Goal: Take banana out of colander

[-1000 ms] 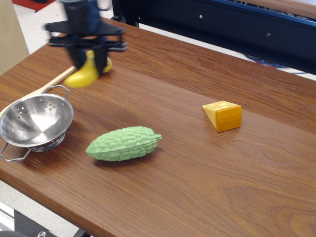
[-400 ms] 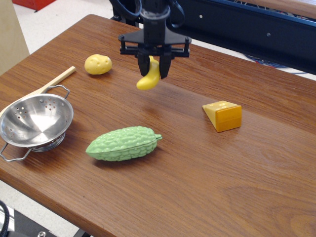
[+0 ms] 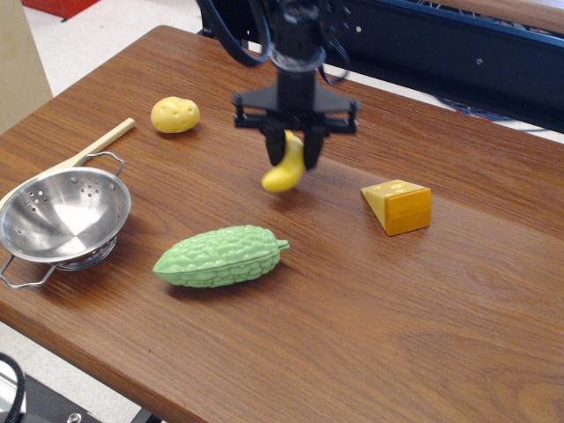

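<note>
Observation.image view: my gripper [image 3: 294, 152] is clamped on the banana [image 3: 285, 169], hanging above the table [image 3: 423, 300], well right of the colander [image 3: 63, 215], which sits empty. I judge the removal done; only setting it down and letting go remain.

Upper end of banana [image 3: 286, 167] hidden between the dark fingers of the pincer [image 3: 294, 150]; whether its lower tip touches the worktop [image 3: 370, 300] or hangs just above cannot be told. Arm above the pincer cut off by top edge of frame. Wooden spoon [image 3: 88, 152]: bowl end hidden behind colander [image 3: 63, 218]; colander's ring base mostly hidden under its own bowl; worktop cut by right and bottom edges.
</note>
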You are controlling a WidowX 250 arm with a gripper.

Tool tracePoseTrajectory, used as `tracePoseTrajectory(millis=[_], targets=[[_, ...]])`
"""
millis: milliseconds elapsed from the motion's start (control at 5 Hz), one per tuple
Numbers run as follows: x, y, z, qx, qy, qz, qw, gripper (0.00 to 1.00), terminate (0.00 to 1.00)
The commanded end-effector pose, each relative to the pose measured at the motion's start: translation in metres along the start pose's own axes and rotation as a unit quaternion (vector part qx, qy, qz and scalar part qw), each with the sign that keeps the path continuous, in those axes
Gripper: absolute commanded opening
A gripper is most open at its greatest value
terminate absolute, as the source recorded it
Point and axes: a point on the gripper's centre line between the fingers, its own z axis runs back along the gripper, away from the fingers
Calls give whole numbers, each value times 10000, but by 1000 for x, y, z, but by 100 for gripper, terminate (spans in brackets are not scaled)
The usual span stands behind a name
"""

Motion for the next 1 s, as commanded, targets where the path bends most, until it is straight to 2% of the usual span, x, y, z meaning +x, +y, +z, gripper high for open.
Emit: tracePoseTrajectory(millis=[0, 200, 400, 600, 800], targets=[[13, 8, 5, 53, -19, 125, 9999, 100, 0], [9, 12, 7, 197, -134, 94, 9997, 100, 0], [9, 17, 17, 180, -207, 84, 9996, 100, 0], [13, 23, 34, 51, -166, 86, 9998, 100, 0], [16, 26, 55, -204, -145, 166, 9996, 100, 0]])
